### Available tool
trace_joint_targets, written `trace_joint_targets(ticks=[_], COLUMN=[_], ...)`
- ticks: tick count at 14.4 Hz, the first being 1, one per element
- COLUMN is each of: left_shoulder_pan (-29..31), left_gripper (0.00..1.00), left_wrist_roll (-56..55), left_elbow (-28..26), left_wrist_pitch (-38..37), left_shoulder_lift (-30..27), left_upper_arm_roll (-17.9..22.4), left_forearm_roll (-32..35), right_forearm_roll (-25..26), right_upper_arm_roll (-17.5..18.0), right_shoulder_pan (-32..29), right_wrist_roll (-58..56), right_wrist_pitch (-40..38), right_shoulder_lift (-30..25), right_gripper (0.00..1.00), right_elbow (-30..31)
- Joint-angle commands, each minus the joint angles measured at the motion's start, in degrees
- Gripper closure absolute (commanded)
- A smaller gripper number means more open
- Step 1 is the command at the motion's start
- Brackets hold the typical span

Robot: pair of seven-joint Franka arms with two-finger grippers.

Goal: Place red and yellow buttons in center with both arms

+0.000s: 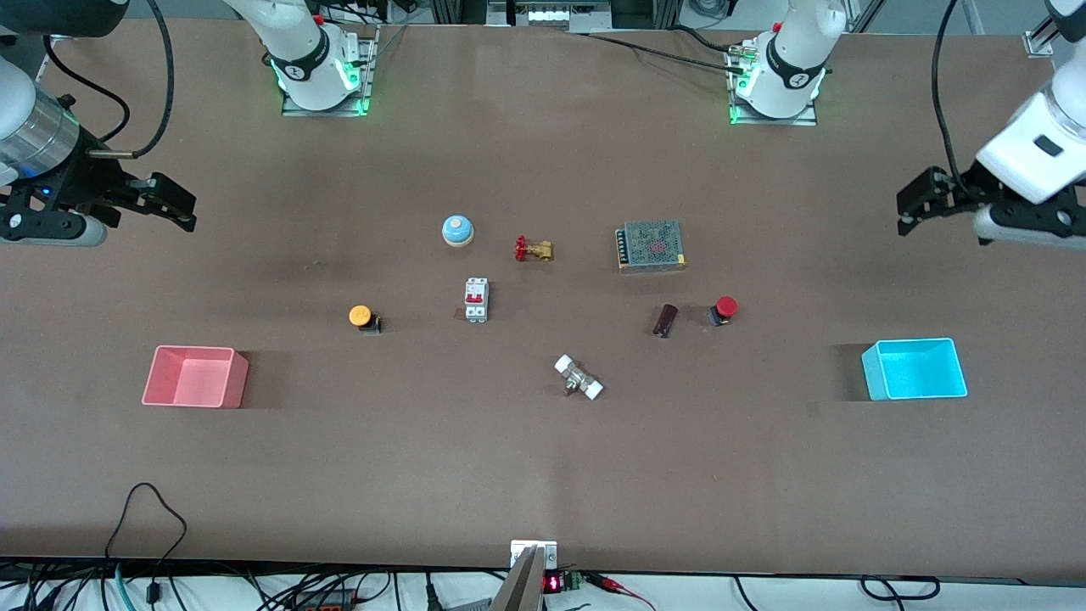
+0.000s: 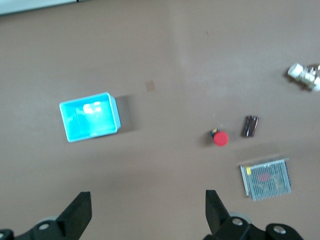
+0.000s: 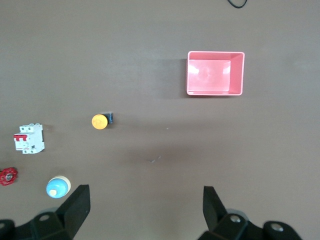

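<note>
A white-capped fitting (image 1: pixel 579 378) lies lowest in the middle of the front view, just beside the bare center (image 1: pixel 522 344) where both buttons belong. Neither has been moved there yet. The yellow button (image 1: pixel 363 317) sits mid-frame toward the right arm's end, above the pink tray (image 1: pixel 193 399). The red button (image 1: pixel 723 310) sits toward the left arm's end, beside a dark cylinder (image 1: pixel 665 321). Each arm hangs high over its own end, probably so that each can take the button on its side. The right gripper (image 3: pixel 145 205) and the left gripper (image 2: pixel 147 210) are both spread wide and empty.
</note>
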State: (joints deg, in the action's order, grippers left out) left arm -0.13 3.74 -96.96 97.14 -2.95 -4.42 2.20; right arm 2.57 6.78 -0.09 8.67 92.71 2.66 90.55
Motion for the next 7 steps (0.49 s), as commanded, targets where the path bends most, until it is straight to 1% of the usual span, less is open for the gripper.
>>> trace_joint_targets(ticks=[1, 2, 3, 4, 7], left_shoulder_pan=[-0.93, -0.93, -1.19, -1.19, -1.19], left_gripper=[0.00, 0.00, 0.00, 0.00, 0.00], left_wrist_roll=[1.10, 1.10, 1.01, 1.01, 1.27], left_elbow=[-2.89, -1.15, 1.66, 4.38, 4.41], left_wrist_pitch=[1.03, -1.06, -5.60, -7.39, -7.58], left_shoulder_lift=[-2.24, -1.80, -0.14, 1.62, 1.72], left_upper_arm_roll=[1.08, 1.26, 1.26, 1.26, 1.26], left_forearm_roll=[-0.53, -0.36, -0.71, -0.71, -0.71], right_forearm_roll=[-2.04, -2.48, -2.57, -2.66, -2.66], right_upper_arm_roll=[0.07, 0.07, -0.02, -0.02, -0.02], right_shoulder_pan=[-0.35, -0.35, -0.44, -0.53, -0.53], right_wrist_roll=[-0.32, -0.23, -0.32, -0.49, -0.50], right_wrist_pitch=[-0.69, -0.69, -0.69, -0.77, -0.77], right_shoulder_lift=[0.95, 1.12, 1.12, 1.21, 1.21], right_gripper=[0.00, 0.00, 0.00, 0.00, 0.00], right_elbow=[-1.87, -1.87, -1.87, -1.87, -1.87])
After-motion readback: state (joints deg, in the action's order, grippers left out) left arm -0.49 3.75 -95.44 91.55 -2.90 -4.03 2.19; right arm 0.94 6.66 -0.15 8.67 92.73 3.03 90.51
